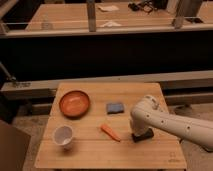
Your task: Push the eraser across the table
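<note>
While bent low, gripper (140,132) shut, over eraser (143,135)

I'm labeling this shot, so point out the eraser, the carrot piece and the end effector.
eraser (143,135): camera view, its dark visible top.
carrot piece (111,132): camera view, mid-length of the orange body.
end effector (138,131): camera view, tip at the eraser, right side of the table.

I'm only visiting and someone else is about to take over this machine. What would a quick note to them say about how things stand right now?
End effector: shut, down at the table, right of centre, on or against the eraser.
Eraser: on the right half, just right of the orange carrot piece.
Also on the table: orange bowl, white cup, blue-grey pad.
Done: arm brought down to the eraser.
Left: push it across the table.
</note>
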Controlling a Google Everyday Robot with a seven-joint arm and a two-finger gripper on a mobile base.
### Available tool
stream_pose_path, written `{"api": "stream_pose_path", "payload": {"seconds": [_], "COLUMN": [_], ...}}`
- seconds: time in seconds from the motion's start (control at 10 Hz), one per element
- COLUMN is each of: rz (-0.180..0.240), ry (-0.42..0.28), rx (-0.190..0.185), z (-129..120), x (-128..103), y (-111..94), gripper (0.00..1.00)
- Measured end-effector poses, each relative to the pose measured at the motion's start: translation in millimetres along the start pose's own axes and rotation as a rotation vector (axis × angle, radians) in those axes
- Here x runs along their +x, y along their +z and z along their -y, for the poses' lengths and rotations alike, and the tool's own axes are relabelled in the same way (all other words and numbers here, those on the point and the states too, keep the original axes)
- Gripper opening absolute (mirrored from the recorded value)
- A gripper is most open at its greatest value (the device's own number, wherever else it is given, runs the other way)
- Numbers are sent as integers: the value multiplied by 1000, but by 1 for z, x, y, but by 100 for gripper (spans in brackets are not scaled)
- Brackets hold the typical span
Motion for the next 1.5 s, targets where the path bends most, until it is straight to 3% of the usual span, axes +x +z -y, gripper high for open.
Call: {"api": "stream_pose_path", "payload": {"seconds": [1.5], "rz": [13], "ry": [-24], "rx": [32], "z": [0], "x": [-3], "y": [4], "gripper": [3]}}
